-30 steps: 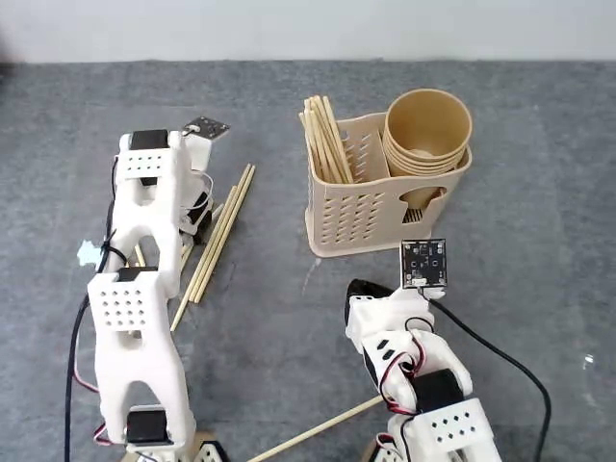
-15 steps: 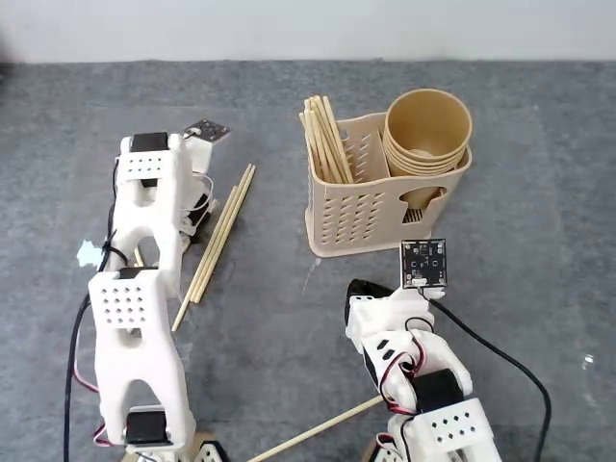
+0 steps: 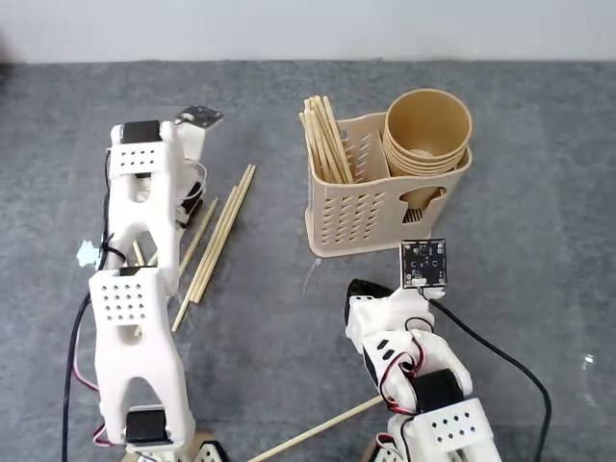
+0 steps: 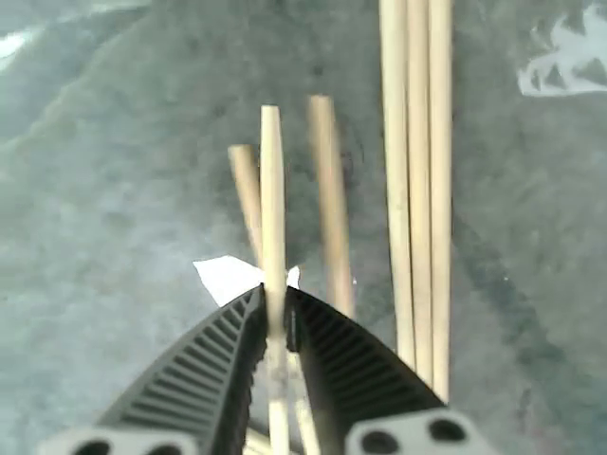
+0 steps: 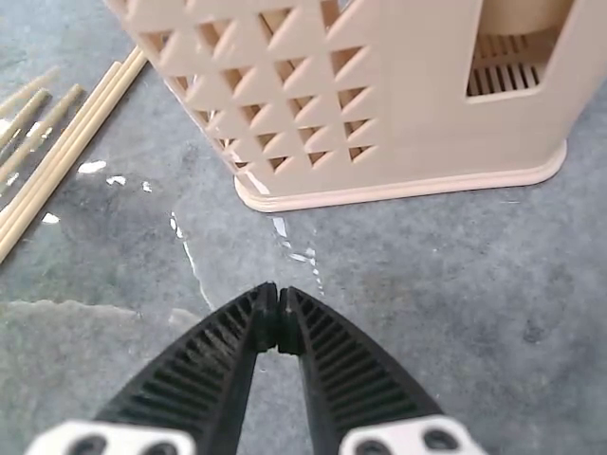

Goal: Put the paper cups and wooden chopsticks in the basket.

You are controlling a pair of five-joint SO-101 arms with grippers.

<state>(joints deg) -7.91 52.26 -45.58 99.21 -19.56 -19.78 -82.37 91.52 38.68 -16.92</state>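
Note:
My left gripper (image 4: 274, 296) is shut on one wooden chopstick (image 4: 271, 190), low over the grey mat. Two loose chopsticks (image 4: 327, 199) lie beside it and a row of three (image 4: 417, 190) lies a little farther off. From above, the left arm (image 3: 144, 192) covers its gripper, with the loose chopsticks (image 3: 219, 236) just to its right. The beige basket (image 3: 358, 221) holds stacked paper cups (image 3: 428, 130) and several chopsticks (image 3: 325, 135). My right gripper (image 5: 277, 308) is shut on nothing, above the mat in front of the basket (image 5: 379, 95).
One more chopstick (image 3: 318, 430) lies near the front edge beside the right arm's base (image 3: 433, 414). A white paper scrap (image 4: 223, 277) sits on the mat under the left gripper. A pale scrap (image 3: 89, 253) lies left of the left arm. Open mat stretches right of the basket.
The left arm's upper part has shifted slightly left and back. One chopstick now sits apart from the bundle, beside that arm. The right arm has not moved.

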